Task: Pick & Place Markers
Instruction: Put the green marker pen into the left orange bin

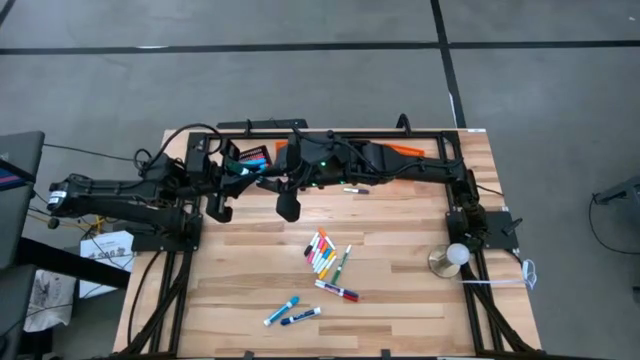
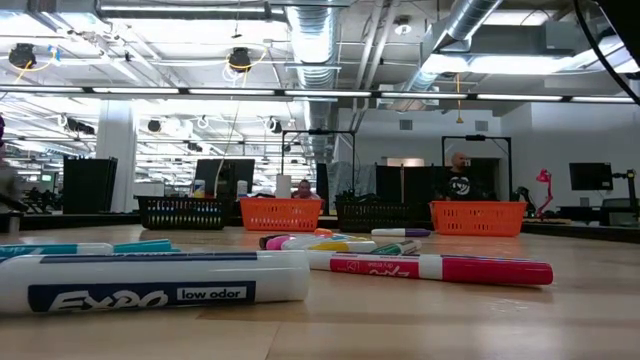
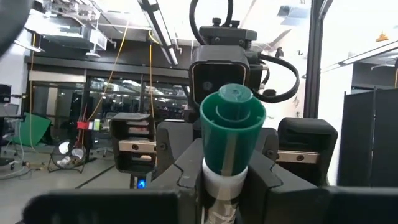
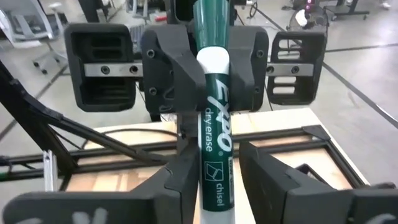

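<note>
The left tool [image 4: 208,59] clamps a green marker [image 4: 214,124] by its capped end, while the right tool [image 3: 233,149] opposite stands slightly parted around its barrel. About a dozen markers [image 1: 325,260] lie on the table [image 1: 400,300] below, unsorted.

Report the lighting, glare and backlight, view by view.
Low view: the ceiling strip lights glare, and the table shows a sheen beneath the pink marker. Left wrist view: strong bright backlight behind the green marker. High view: even light, with no glare on the table.
</note>
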Controlling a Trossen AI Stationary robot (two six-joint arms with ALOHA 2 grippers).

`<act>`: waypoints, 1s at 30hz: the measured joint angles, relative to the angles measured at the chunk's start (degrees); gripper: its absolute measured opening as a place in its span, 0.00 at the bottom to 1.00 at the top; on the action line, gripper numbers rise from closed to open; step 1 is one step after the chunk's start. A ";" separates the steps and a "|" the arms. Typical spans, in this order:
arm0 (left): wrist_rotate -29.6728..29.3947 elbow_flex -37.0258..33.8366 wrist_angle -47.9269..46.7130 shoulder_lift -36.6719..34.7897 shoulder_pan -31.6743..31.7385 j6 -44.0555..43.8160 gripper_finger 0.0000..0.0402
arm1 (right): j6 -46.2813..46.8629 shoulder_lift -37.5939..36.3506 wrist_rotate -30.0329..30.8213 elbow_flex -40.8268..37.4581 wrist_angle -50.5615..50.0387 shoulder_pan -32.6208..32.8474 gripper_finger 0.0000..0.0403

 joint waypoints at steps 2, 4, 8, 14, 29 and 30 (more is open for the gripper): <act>0.15 0.00 -0.10 -0.04 0.60 -0.04 0.14 | -0.08 -0.11 0.09 0.02 -1.10 -0.04 0.30; 0.19 0.00 -0.70 -0.15 1.30 -0.13 0.14 | -0.37 -0.21 -0.17 0.02 -2.78 -0.04 0.33; 0.15 0.00 -3.12 -0.11 2.59 -0.15 0.14 | -0.21 -0.71 -1.15 0.04 -7.44 -0.14 0.43; -2.75 3.42 -16.95 0.27 6.67 0.90 0.14 | 1.32 -2.11 -1.10 0.05 -22.46 -0.07 0.55; -2.82 19.97 -45.83 18.71 21.92 15.39 0.14 | -10.94 -4.32 -3.74 0.04 -26.21 -4.44 0.55; -2.66 20.36 -46.35 19.55 22.97 16.18 0.14 | -11.53 -4.95 -4.78 0.04 -26.63 -5.29 0.55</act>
